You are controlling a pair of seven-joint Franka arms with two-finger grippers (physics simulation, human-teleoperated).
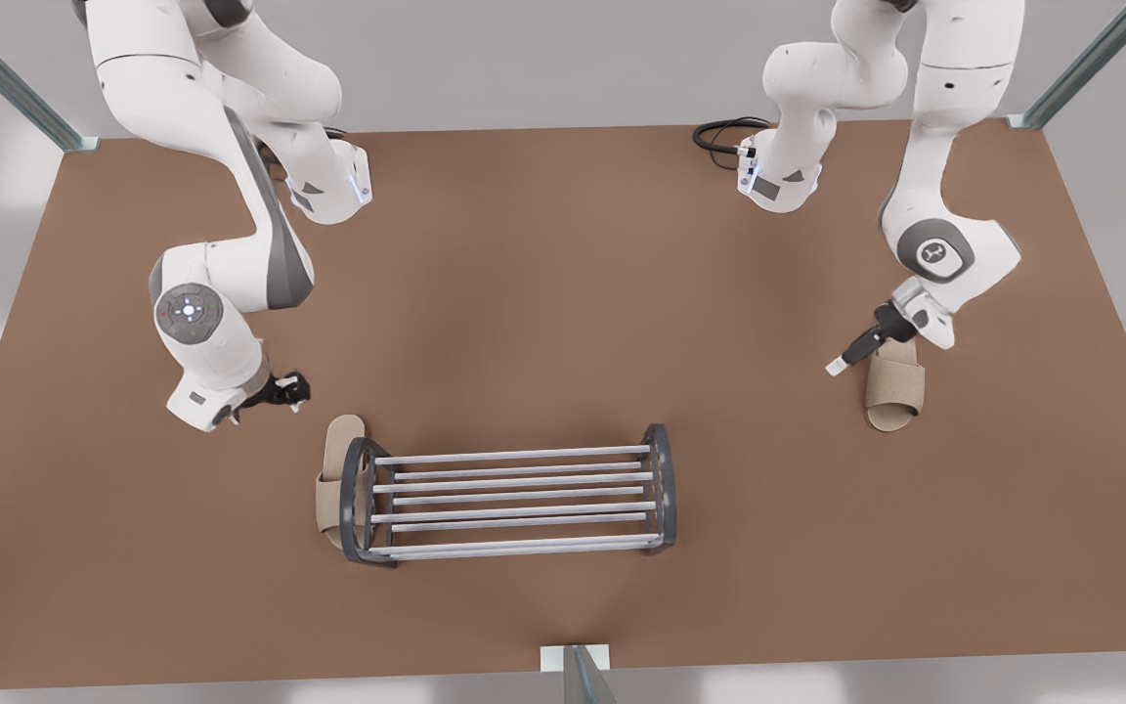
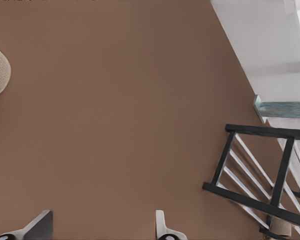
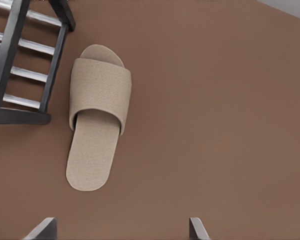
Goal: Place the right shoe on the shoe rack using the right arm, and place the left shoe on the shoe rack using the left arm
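Lighting was even and diffuse, moderately bright, apparently from overhead. The brown table (image 1: 563, 293) showed no glare or hotspots. Shadows were soft and faint: a blurred dark patch lay under the shoe rack (image 1: 514, 499), and dim smudges under both arms. The grey surround carried pale, washed-out light patches along the front view's edges. Render was slightly soft overall, with smoothed textures. No edge distortion was evident in either wrist view.
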